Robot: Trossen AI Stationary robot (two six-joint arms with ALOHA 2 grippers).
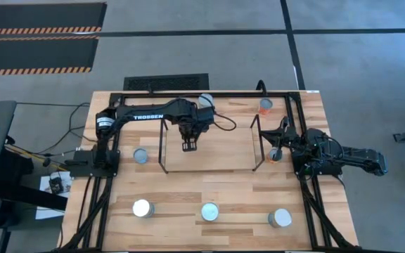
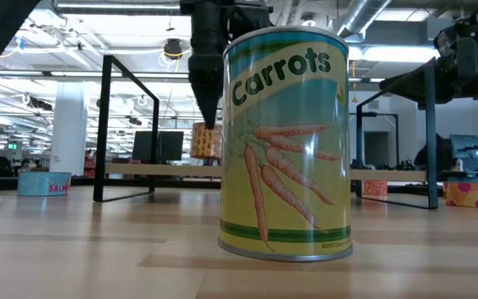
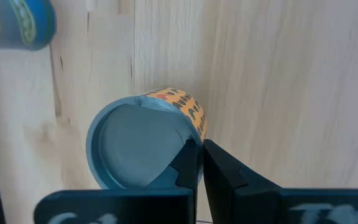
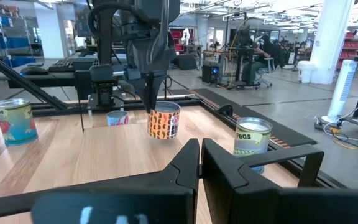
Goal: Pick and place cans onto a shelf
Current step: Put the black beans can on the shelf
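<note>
Left gripper (image 1: 188,147) hangs fingers together over the low light-wood shelf (image 1: 223,160), pinching the rim of an orange-patterned tin can (image 4: 163,122). Right gripper (image 1: 278,149) waits at the shelf's right end, fingers nearly together, holding nothing.

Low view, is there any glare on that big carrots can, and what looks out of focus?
Low view: a bright streak of glare runs down the carrots can, whose label is sharp, while the shelf and room behind are softer. Left wrist view: the blue can at the corner is blurred; the orange can is clearer.
</note>
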